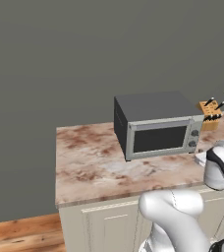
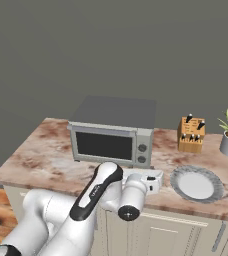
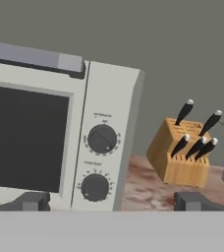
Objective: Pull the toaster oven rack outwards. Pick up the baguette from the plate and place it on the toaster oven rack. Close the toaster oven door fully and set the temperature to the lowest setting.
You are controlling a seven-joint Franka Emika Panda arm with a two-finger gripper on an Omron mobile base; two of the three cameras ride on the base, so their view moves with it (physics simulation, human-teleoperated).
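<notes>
The gripper [image 3: 113,201] is hovering with jaws spread wide and gripping nothing, facing the knobs [image 3: 102,138] of the toaster oven [image 2: 113,135], whose door [image 2: 104,144] is standing closed on the counter [image 1: 84,162], the plate [image 2: 196,183] lying bare near its right.

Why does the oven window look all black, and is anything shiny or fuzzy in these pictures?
Hand view: the toaster oven door's glass is flat dark, no glare, and the knife block is sharp. Left base view: even, soft light, only a faint shadow under the oven. Right base view: the plate looks matte, edges slightly jagged.
</notes>
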